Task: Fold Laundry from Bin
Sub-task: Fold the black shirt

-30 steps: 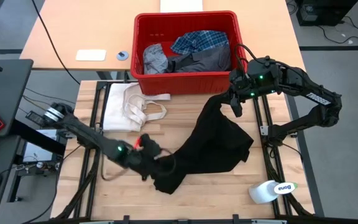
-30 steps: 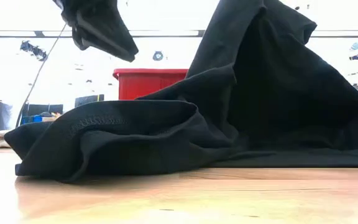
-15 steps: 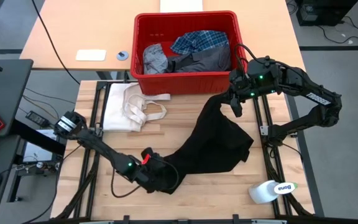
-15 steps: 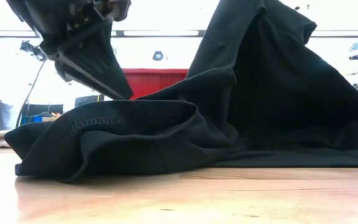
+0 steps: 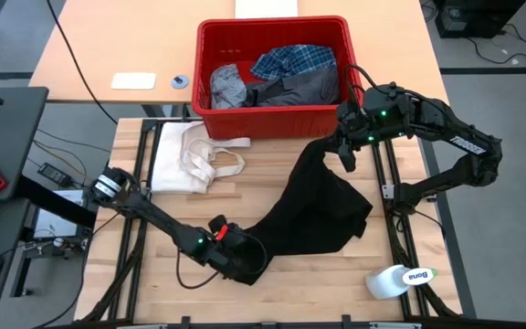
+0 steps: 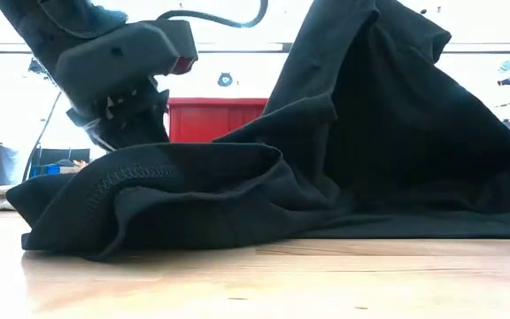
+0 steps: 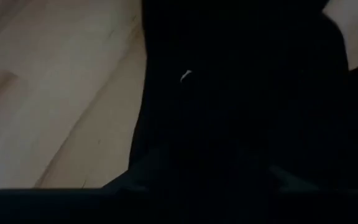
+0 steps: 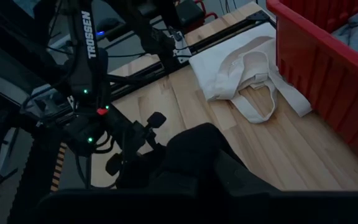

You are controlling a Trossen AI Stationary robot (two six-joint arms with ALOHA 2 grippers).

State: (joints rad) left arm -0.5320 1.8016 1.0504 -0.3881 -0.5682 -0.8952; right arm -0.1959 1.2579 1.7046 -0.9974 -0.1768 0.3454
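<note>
A large black garment hangs from my right gripper, which is shut on it near the red bin's front right corner. The garment's lower part lies spread and bunched on the wooden table. My left gripper is low at the garment's near-left end; in the low view its tip is hidden behind the hem fold. In the bin lie a plaid shirt, a light grey garment and a dark grey one. My right gripper holds the black garment by a bunched upper part, and its own fingers hide the exact spot. The cloth hangs below it in a steep drape. The garment's lower end rests on the table.
A cream-white cloth bag with strap loops lies at the table's far left. A white bottle lies at the near right corner. Bare wood shows at the near left and along the near edge.
My left gripper has come down and toward the table's near edge, a little to the right, from above the garment to its near-left end. The garment's shape has stayed the same.
</note>
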